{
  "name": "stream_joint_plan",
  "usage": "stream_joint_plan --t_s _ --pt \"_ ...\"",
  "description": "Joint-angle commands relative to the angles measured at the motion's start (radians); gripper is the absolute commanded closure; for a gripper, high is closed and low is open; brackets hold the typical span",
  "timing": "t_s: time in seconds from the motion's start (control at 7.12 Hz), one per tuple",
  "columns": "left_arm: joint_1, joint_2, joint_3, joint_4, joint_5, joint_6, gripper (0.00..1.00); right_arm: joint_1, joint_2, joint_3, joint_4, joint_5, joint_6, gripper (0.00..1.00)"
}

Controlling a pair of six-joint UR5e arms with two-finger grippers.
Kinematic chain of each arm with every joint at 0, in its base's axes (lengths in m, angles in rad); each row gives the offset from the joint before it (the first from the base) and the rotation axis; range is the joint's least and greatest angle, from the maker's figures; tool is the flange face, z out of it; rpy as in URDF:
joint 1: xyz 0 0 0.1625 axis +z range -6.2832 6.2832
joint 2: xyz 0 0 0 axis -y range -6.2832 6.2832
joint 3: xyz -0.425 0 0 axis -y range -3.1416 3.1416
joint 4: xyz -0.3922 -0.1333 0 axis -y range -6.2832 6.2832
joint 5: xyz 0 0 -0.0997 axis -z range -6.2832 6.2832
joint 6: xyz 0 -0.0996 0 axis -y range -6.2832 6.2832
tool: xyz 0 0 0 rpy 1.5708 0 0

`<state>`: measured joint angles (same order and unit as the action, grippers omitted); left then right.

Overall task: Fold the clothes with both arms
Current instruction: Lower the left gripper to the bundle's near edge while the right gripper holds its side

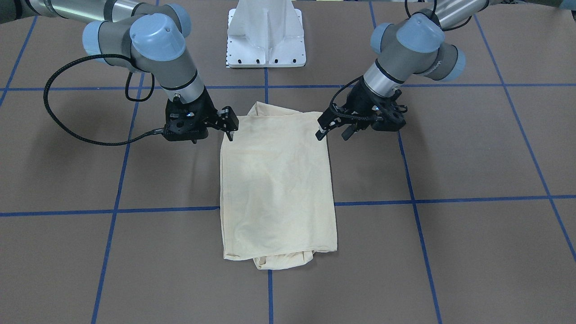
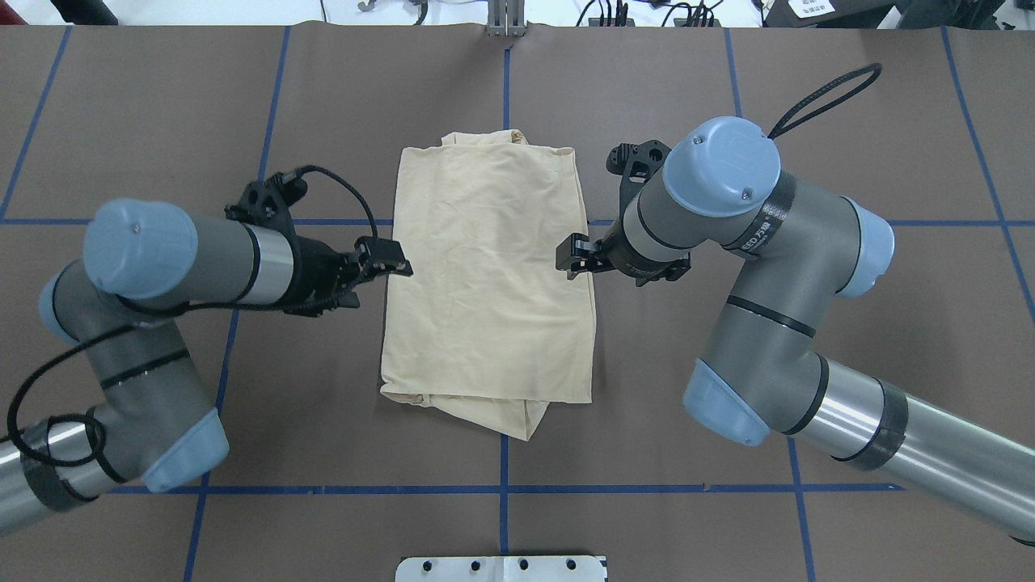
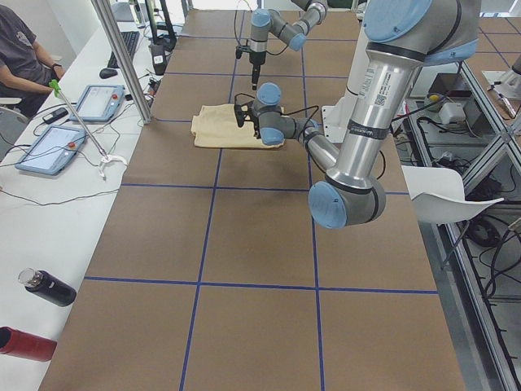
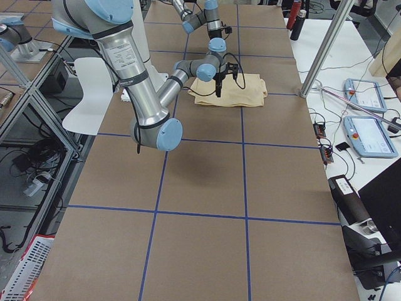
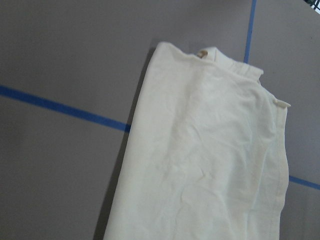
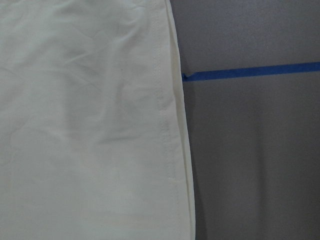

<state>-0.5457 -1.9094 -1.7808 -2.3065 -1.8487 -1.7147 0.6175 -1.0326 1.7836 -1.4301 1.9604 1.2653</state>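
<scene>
On the brown desk (image 1: 450, 157) gridded with blue tape, the pale cream-yellow shirt (image 1: 276, 180) is lying centred, already folded into a long panel. Our black left hand (image 1: 333, 134) and right hand (image 1: 231, 128) are hovering open and empty beside its long edges. We are judging that a crosswise fold comes next, which calls for gripping both corners at one end.

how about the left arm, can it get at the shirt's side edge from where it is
Probably yes: the left gripper sits right at the side edge of the shirt, its fingers look open, and nothing lies between them.

Brown table (image 1: 472, 148), blue tape (image 1: 166, 209), white pedestal (image 1: 266, 40)
</scene>
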Motion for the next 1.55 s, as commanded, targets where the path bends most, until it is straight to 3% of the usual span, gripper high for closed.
stream_joint_plan --t_s 0.0,1.4 --pt "0.163 0.027 -0.008 -0.017 0.147 -0.103 0.02 -0.002 -0.023 0.013 0.08 0.008 0.109 0.0" --pt "0.178 0.038 0.038 -0.013 0.167 -0.086 0.04 -0.024 -0.023 0.005 0.082 0.002 0.138 0.0"
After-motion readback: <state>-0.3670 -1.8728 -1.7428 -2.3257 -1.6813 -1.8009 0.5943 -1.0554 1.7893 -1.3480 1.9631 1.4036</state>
